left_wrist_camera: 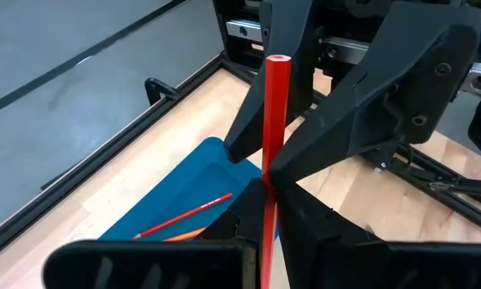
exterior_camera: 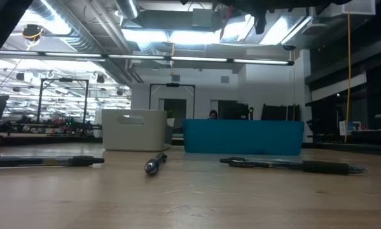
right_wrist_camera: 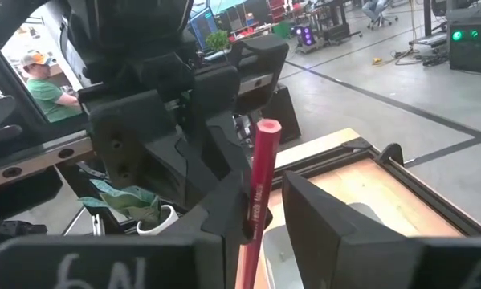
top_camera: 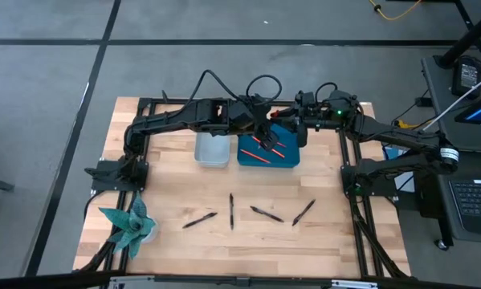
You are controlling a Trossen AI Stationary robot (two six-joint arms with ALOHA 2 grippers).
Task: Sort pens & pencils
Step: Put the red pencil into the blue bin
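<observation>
Red pencil [left_wrist_camera: 273, 152], upright in left claw [left_wrist_camera: 266, 189]; right claw [right_wrist_camera: 252, 225] is part open around it, we judge; blue bin [top_camera: 269, 151] directly below.

It was a robotics lab: bare ceiling ducts [exterior_camera: 82, 28], strip lights [exterior_camera: 196, 60], metal test rigs [exterior_camera: 66, 95], concrete floor [top_camera: 47, 96], a seated person [right_wrist_camera: 43, 80].

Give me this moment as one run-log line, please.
left gripper: shut on red pencil | right gripper: part open around it | over blue bin
</observation>
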